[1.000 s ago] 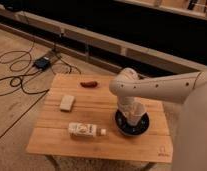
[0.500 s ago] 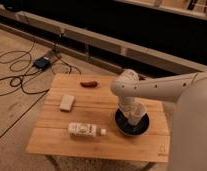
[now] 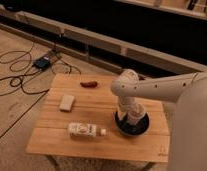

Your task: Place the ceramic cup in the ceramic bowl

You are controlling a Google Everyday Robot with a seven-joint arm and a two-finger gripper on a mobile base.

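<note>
The ceramic bowl [image 3: 132, 127] is black, glossy and shallow, and sits on the wooden table [image 3: 97, 112] near its right edge. My arm reaches down from the right, and my gripper [image 3: 132, 114] hangs right over the bowl. A small pale shape at the gripper's lower end, just inside the bowl's rim, looks like the ceramic cup [image 3: 134, 119]. The wrist hides most of it. The cup rests in the bowl.
A white labelled bottle [image 3: 86, 130] lies on its side left of the bowl. A pale flat block [image 3: 67, 102] lies at mid-left and a small red-brown item [image 3: 88, 84] at the back. Cables and a black box [image 3: 43, 63] lie on the floor to the left.
My wrist has shifted slightly to the right over the bowl. The bowl and the other things on the table have not moved.
</note>
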